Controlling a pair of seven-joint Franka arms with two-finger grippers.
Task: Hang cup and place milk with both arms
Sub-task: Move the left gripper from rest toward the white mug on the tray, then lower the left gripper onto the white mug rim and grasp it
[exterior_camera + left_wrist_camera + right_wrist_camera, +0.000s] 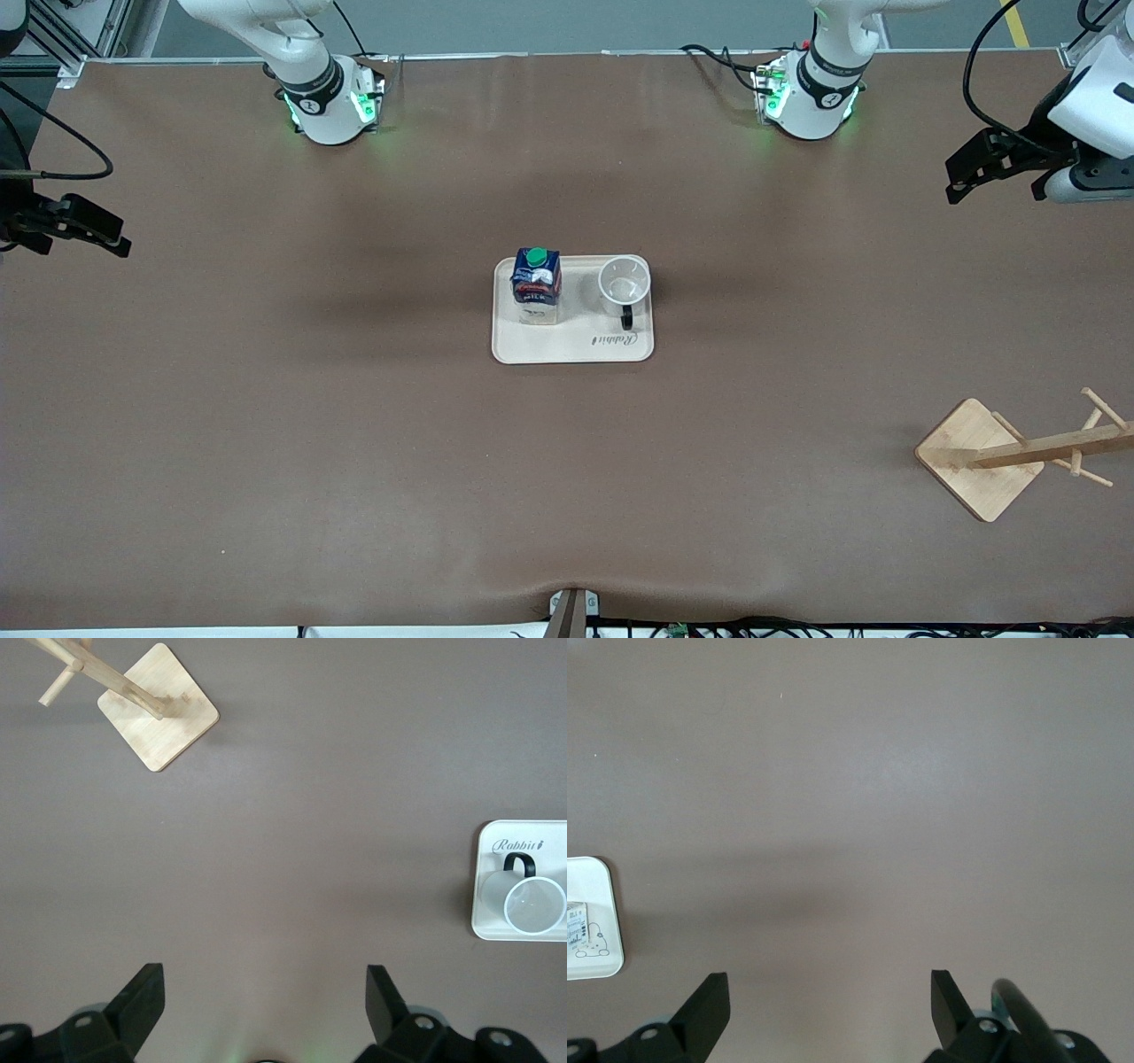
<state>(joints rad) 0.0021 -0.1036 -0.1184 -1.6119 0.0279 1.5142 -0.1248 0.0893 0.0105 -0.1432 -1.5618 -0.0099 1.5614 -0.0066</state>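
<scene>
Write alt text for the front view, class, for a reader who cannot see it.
A pale tray sits mid-table holding a milk carton and a white cup side by side. Both grippers hang open above the table's ends, the left gripper and the right gripper. A wooden cup rack stands nearer the camera, toward the left arm's end.

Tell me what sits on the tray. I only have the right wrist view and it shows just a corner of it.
Observer: A milk carton and a white cup stand side by side on the tray, the milk toward the right arm's end.
Operator: Give me the cup's handle direction.
Observer: Its black handle points toward the front camera.
Operator: Find me the rack.
Observer: The wooden rack stands at the left arm's end, nearer the front camera than the tray.
Operator: Report the left hand.
Observer: The left hand is open over bare table, holding nothing.
</scene>
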